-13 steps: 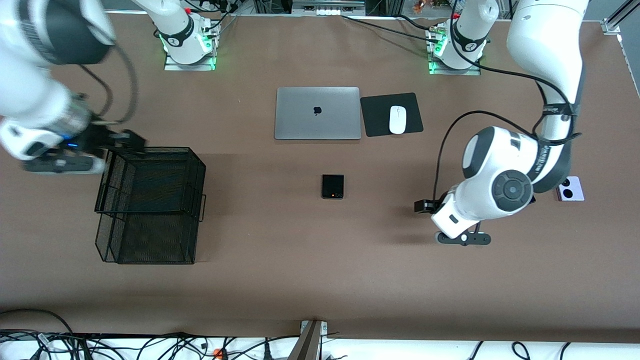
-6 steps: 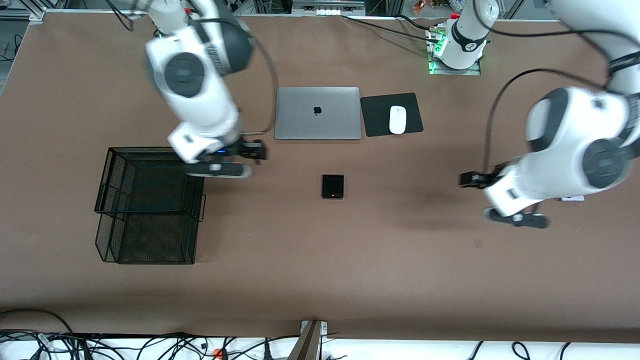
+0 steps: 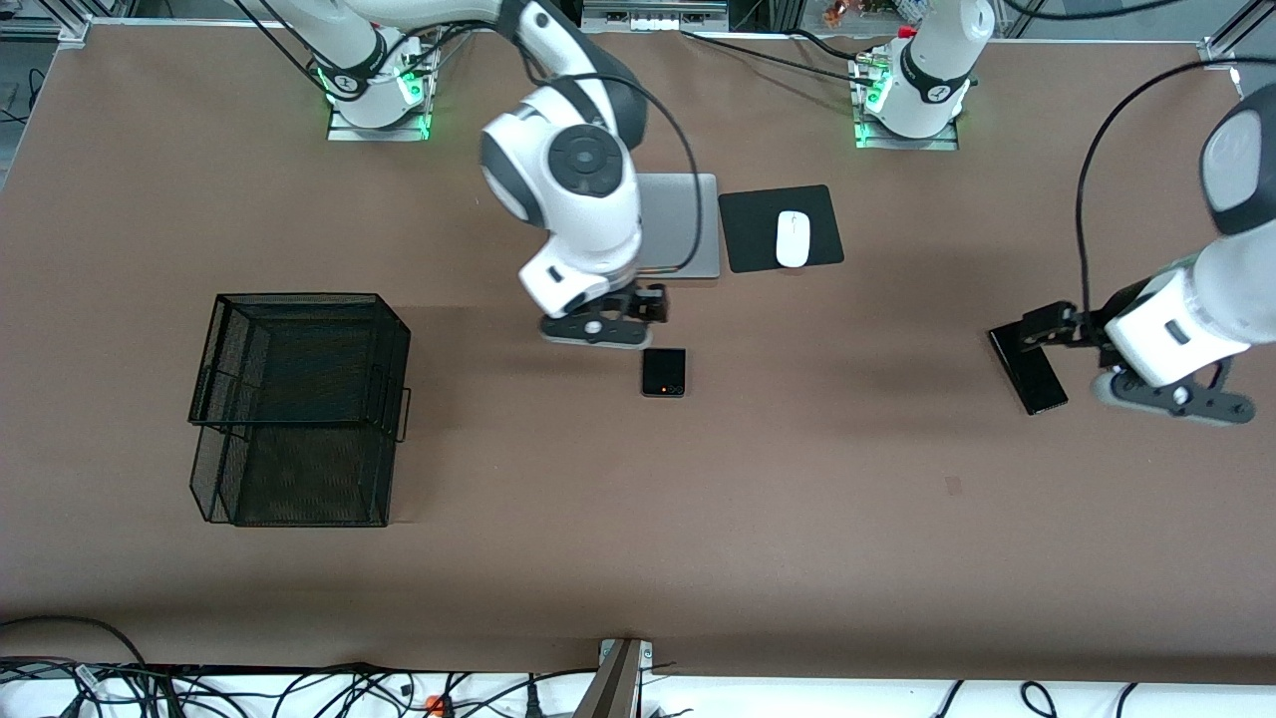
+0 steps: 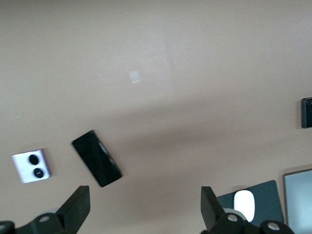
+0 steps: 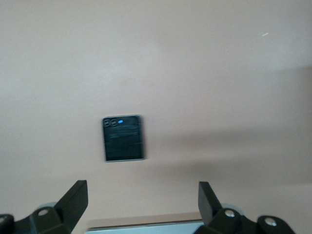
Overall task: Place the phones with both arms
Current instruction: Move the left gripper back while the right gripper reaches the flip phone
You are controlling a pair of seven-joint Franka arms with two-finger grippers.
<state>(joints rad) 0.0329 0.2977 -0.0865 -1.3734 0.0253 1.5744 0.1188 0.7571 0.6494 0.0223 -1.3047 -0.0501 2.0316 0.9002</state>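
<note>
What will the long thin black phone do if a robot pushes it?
The long slim black slab phone lies flat on the brown table, so it would probably slide, not roll or tip. It looks stiff and glossy, perhaps slippery to pinch.

I see a black wire mesh basket [image 3: 299, 399] toward my right arm's table end, a silver closed laptop [image 3: 688, 224] beside a white computer mouse [image 3: 793, 238] on a black mouse pad [image 3: 748, 234].

High front cam facing arms; wrist cams downward, both sharing black flip phone [image 3: 664, 372].
</note>
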